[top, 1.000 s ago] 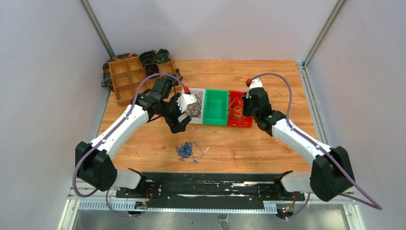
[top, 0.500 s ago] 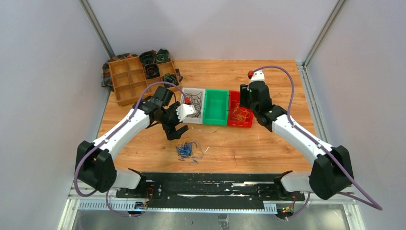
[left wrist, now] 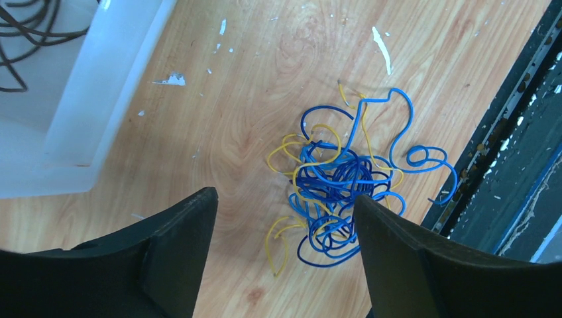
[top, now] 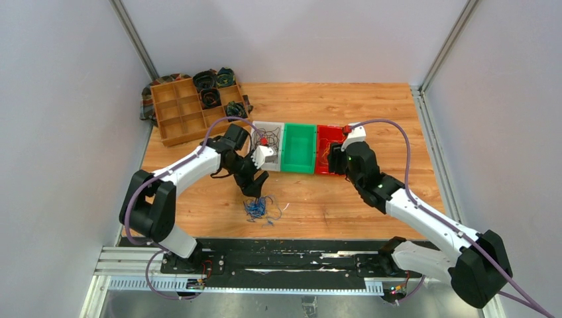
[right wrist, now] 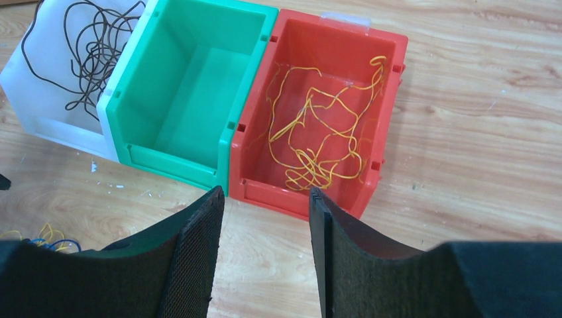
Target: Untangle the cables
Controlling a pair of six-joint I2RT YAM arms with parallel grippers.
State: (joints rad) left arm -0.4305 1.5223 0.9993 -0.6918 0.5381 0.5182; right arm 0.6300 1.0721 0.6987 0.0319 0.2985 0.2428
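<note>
Under left pincer [left wrist: 285,199], cables [left wrist: 344,182], roundish clump, stray loops outward.

Your left arm [top: 192,167], based at 7 o'clock, and right arm [top: 424,215], at 5 o'clock, wear white shells between black joints, each trailing a purple hose [top: 381,121] to a red cap [top: 345,130]; the left gripper [left wrist: 285,199] has smooth black fingers [left wrist: 166,258], the right gripper [right wrist: 266,192] mesh-faced ones.

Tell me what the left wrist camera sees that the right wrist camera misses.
Only left wrist: the whole blue-and-yellow wire tangle and the dark metal rail at the table's edge. Only right wrist: the empty green plastic bin and the red plastic bin holding loose yellow-orange wires. Both: the white plastic bin of thin black wires, the wooden table, and, barely in the right view, the tangle's edge.
</note>
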